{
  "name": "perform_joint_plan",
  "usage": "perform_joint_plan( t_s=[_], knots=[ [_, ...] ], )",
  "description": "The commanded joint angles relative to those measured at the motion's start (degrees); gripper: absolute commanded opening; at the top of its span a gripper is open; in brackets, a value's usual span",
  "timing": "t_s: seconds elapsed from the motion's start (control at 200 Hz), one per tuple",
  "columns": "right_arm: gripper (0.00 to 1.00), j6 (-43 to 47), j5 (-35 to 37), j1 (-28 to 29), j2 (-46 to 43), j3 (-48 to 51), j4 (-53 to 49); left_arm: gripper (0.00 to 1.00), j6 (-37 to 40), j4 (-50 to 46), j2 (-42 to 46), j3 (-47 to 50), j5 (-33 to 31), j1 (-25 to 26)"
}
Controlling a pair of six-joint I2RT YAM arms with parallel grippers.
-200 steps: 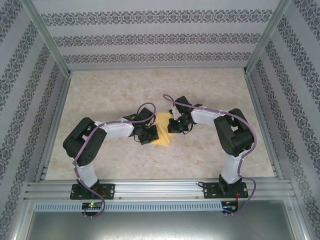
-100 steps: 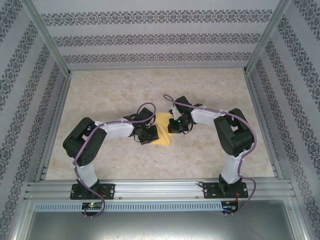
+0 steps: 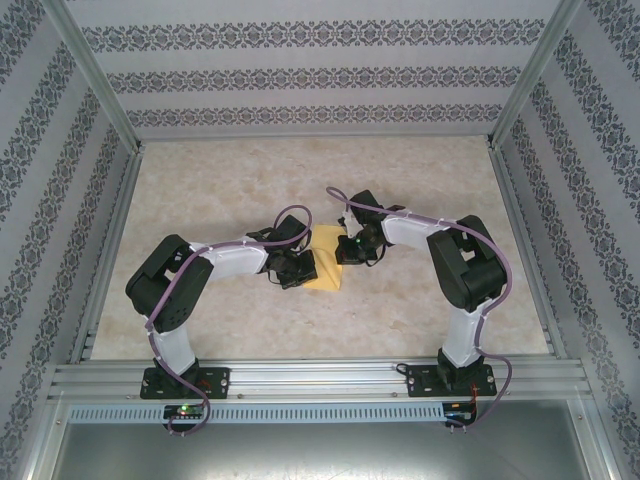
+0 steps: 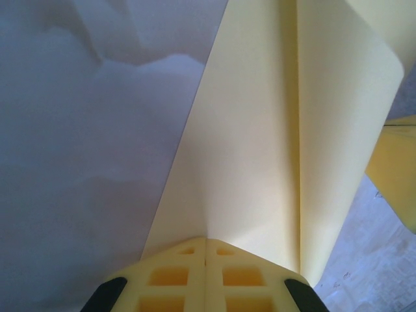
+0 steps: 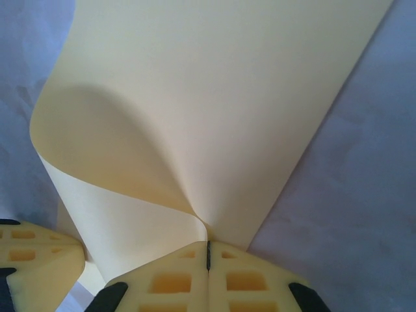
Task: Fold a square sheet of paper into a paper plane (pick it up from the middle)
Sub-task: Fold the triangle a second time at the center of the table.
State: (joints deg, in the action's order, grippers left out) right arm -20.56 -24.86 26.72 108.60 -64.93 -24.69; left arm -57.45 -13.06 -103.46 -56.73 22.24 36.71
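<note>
The square sheet of paper [image 3: 327, 268] is pale yellow-orange and lies between the two arms at the middle of the table. In the left wrist view the sheet [image 4: 260, 130] runs away from my fingers with a long straight crease and a curled far edge. My left gripper [image 4: 206, 242] is shut on its near edge. In the right wrist view the sheet [image 5: 214, 97] bows up in a loose curl. My right gripper [image 5: 208, 246] is shut on it where the curl meets the jaws. From above, the left gripper [image 3: 303, 268] and right gripper [image 3: 347, 250] sit on opposite sides of the sheet. A paper plane is out of view.
The marbled tabletop [image 3: 230, 180] spreads out around the sheet. Metal frame rails [image 3: 110, 250] and patterned walls close in the sides and back. The left gripper's yellow fingers [image 5: 36, 257] sit close to the right gripper.
Almost nothing differs. The right wrist has shifted very slightly, and both grippers stay shut on the sheet.
</note>
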Motion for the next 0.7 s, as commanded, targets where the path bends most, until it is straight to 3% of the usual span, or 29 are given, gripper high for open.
perform_joint_plan(
  t_s=[0.0, 0.694],
  knots=[
    [0.05, 1.48, 0.74, -0.42, 1.51, -1.60, -1.41, 0.03, 1.11, -3.73, -1.39, -0.66, -1.45, 0.47],
    [0.06, 2.26, -0.96, -0.18, 2.21, -2.03, -0.97, 0.03, 1.44, -3.82, -1.73, -1.02, -1.15, 0.47]
  ],
)
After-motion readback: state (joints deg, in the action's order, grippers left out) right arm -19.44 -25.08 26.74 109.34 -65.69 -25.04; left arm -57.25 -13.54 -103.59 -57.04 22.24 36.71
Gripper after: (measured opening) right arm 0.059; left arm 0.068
